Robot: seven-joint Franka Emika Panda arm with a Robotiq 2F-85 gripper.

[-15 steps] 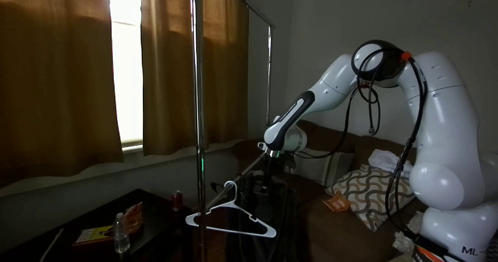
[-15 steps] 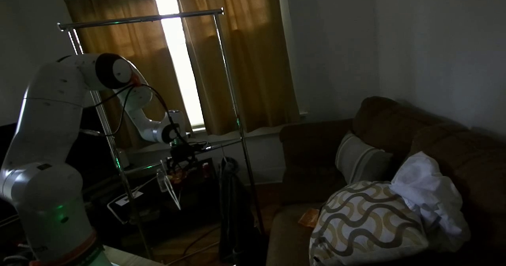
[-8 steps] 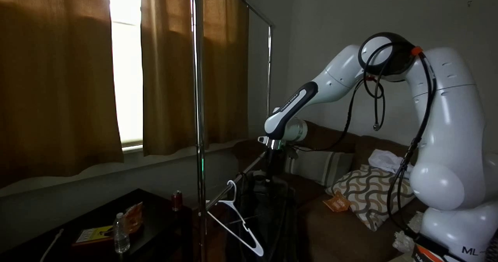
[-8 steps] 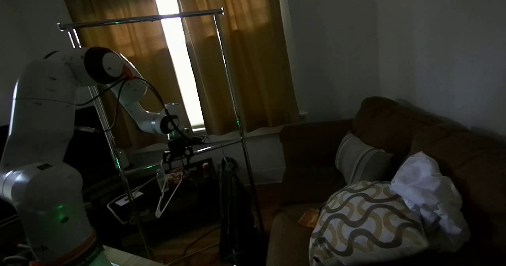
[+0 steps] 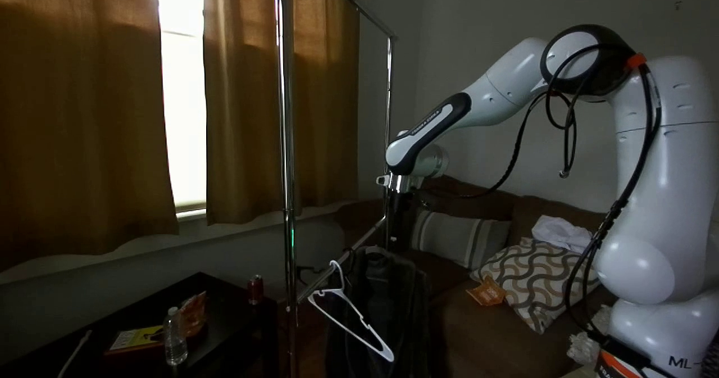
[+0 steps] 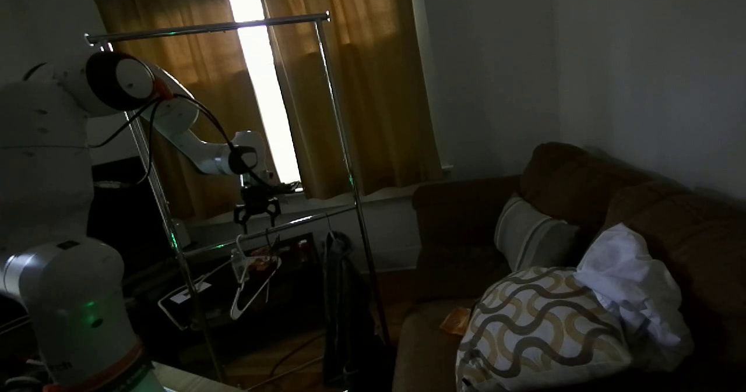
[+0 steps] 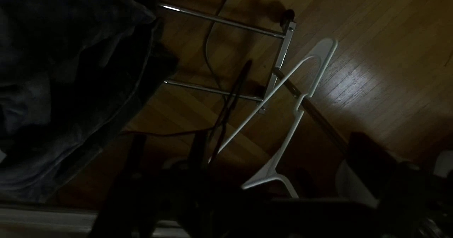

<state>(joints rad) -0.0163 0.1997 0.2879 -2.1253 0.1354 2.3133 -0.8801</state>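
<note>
A black two-fingered gripper, spread and empty, hovers apart from a white plastic hanger hooked over a chrome rail, release seemingly done, clearance needed next

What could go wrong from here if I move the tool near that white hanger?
1. In an exterior view, the open tool appears just above the clothes rack's lower rail; lowering it might strike the rail.
2. The white hanger hangs tilted on that rail; a bump could swing or dislodge it.
3. The dark garment hangs along the same rail, so a sideways sweep might snag it.
</note>
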